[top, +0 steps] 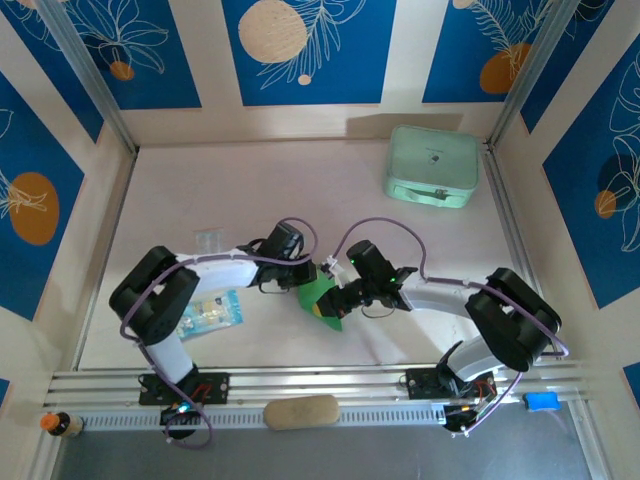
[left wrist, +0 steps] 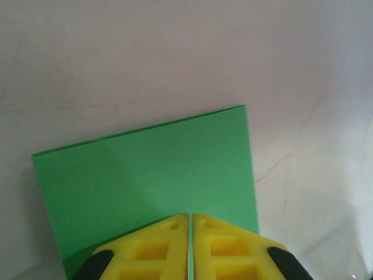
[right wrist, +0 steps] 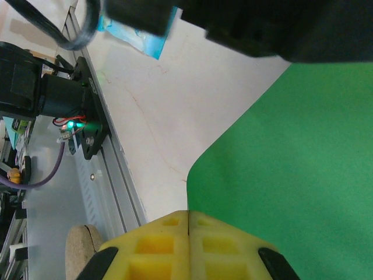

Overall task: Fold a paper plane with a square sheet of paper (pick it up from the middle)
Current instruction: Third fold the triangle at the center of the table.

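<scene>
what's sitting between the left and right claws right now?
The green paper. The top view shows it bridging the gap, with the left claw still closing on it and the right claw shut on it.

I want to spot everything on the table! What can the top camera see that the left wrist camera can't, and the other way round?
Top camera, not the left wrist: the left arm and right arm meeting mid-table, the mint case at the back right, a blue-printed packet by the left arm, and the blue leafy walls. Left wrist, not the top: a close look at the left gripper, its yellow fingers closing on the near edge of the green paper. Both: the green paper and the pale table.
</scene>
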Controlling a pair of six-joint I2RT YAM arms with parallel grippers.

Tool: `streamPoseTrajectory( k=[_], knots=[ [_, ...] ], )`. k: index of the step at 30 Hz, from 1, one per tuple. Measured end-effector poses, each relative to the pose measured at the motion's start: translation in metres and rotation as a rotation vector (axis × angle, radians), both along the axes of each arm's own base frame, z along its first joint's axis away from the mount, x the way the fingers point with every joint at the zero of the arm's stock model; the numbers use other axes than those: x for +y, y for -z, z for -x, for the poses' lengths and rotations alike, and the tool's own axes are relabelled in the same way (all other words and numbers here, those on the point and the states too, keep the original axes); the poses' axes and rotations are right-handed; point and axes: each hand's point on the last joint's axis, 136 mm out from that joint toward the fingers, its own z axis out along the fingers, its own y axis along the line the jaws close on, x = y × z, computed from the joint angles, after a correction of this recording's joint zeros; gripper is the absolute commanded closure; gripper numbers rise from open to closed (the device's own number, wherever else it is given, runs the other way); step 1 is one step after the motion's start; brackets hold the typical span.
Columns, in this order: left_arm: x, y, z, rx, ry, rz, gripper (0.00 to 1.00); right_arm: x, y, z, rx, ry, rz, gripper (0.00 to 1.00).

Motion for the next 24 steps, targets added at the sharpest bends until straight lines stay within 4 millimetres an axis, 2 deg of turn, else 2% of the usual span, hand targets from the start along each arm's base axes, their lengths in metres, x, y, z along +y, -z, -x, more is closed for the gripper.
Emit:
streamPoseTrajectory(
  k=[5, 24],
  knots=[
    [0.001, 0.015, 0.004, 0.032, 0.016, -0.018, 0.92, 0.0, 0.004, 0.0, 0.005, 0.002, 0.009, 1.0],
    [-0.001, 0.014, 0.003, 0.033, 0.021, -0.005, 0.93, -0.023, 0.038, -0.024, -0.023, 0.139, 0.183, 1.0]
  ],
)
